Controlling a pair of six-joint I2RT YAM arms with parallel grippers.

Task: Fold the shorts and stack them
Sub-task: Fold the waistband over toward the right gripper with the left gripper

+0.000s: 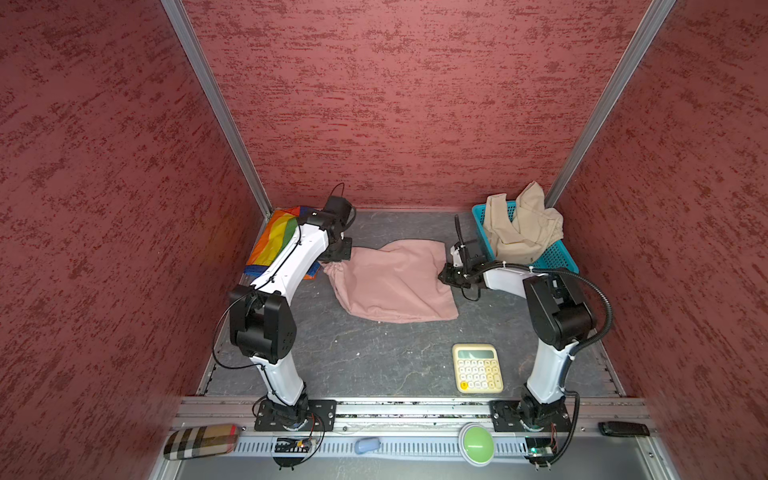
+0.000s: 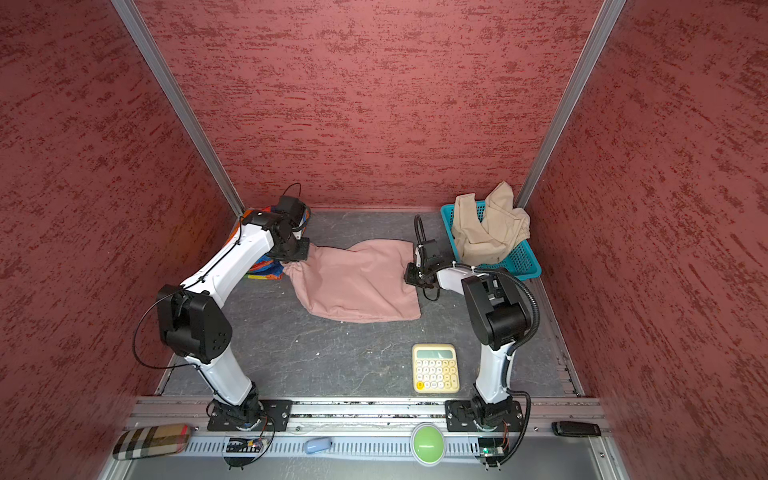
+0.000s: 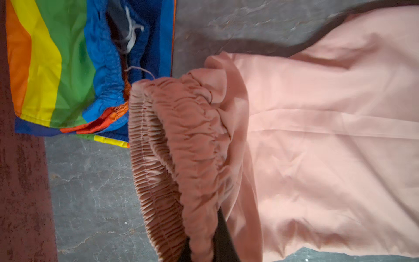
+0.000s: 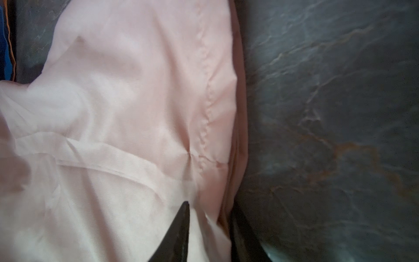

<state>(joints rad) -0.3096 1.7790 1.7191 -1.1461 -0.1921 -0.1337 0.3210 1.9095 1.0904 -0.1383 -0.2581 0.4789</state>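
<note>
Waistband (image 3: 181, 140) of pink shorts (image 1: 395, 282) sits pinched in left gripper (image 1: 330, 262), jaws pressed tight on the gathers. Shorts lie spread mid-table (image 1: 365, 357). Right gripper (image 4: 210, 231) at opposite hem edge: one finger (image 4: 179, 229) on top of fabric, other at outer side, cloth between; can't tell if clamped. Rainbow shorts (image 1: 276, 237) back-left corner, just beside the waistband. Beige shorts (image 1: 519, 232) piled in teal basket (image 1: 557, 257).

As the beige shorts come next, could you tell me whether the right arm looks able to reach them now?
Probably yes: the beige shorts lie heaped in the basket just beside the right gripper, uncovered; its jaws first have to leave the pink shorts.
</note>
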